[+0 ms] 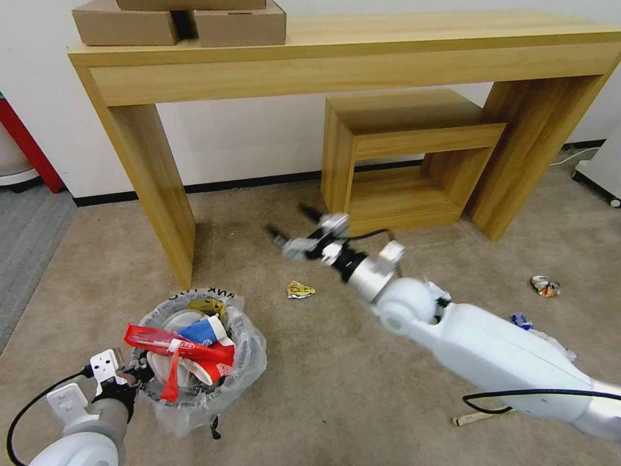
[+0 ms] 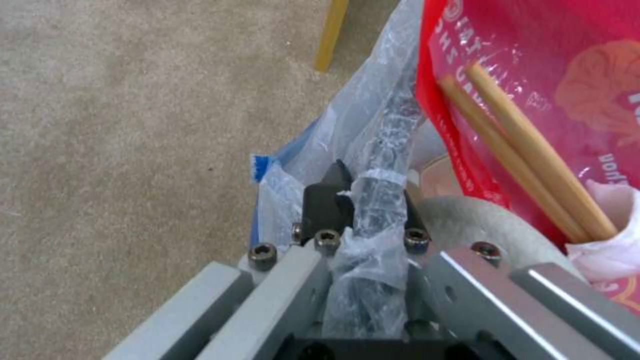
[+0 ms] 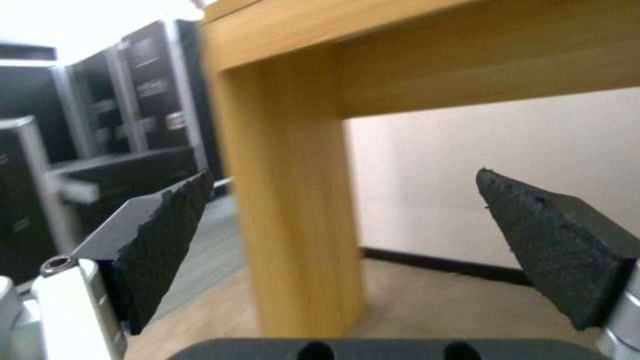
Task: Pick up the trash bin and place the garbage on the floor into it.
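Observation:
The trash bin [image 1: 249,362], lined with a crinkly clear bag, is at the lower left, holding a red wrapper [image 1: 181,344] and crushed cups. My left gripper [image 1: 143,374] is shut on its near-left rim. In the left wrist view, the left gripper [image 2: 373,200] pinches the bagged rim [image 2: 383,150], beside the red wrapper [image 2: 533,90] and wooden sticks [image 2: 527,155]. My right gripper [image 1: 287,219] hangs open and empty above the carpet, just beyond a small yellow crushed piece of garbage [image 1: 300,290]. Its fingers [image 3: 167,235] stand wide apart, facing a table leg [image 3: 293,210].
A long wooden table [image 1: 349,58] with cardboard boxes [image 1: 181,22] stands along the wall, a smaller wooden table [image 1: 414,149] under it. A crushed can [image 1: 545,285], a blue scrap [image 1: 519,320] and a wooden stick [image 1: 479,417] lie on the carpet at right.

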Available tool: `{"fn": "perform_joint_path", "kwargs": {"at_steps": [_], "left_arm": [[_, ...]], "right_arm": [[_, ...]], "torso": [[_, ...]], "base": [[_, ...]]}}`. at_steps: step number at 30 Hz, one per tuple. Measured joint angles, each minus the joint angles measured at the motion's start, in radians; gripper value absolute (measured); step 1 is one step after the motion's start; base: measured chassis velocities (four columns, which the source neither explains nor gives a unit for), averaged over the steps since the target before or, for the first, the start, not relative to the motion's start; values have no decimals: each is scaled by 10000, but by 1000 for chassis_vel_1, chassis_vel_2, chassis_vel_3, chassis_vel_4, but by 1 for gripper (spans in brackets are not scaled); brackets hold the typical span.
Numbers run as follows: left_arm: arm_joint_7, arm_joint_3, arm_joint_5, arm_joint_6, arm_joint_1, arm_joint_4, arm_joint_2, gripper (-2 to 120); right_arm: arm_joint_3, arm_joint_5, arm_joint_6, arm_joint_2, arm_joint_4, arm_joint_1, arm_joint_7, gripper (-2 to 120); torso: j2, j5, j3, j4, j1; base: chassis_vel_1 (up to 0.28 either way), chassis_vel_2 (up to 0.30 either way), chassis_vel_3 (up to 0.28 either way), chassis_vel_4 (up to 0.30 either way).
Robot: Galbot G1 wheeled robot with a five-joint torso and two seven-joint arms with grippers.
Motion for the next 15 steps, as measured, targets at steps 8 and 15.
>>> {"fn": "perform_joint_path", "kwargs": {"at_steps": [8, 15], "left_arm": [[25, 22, 17, 0, 102, -87, 44, 1], [55, -4, 51, -15, 263, -233, 42, 1]], "right_arm": [[2311, 72, -250, -142, 422, -1227, 487, 100], [3782, 73, -480, -431, 564, -2267, 1106, 100]], "torso": [[0, 0, 0, 1, 0], [0, -1, -1, 1, 0]], "base": [[0, 0, 0, 0], [0, 0, 0, 0]]}}
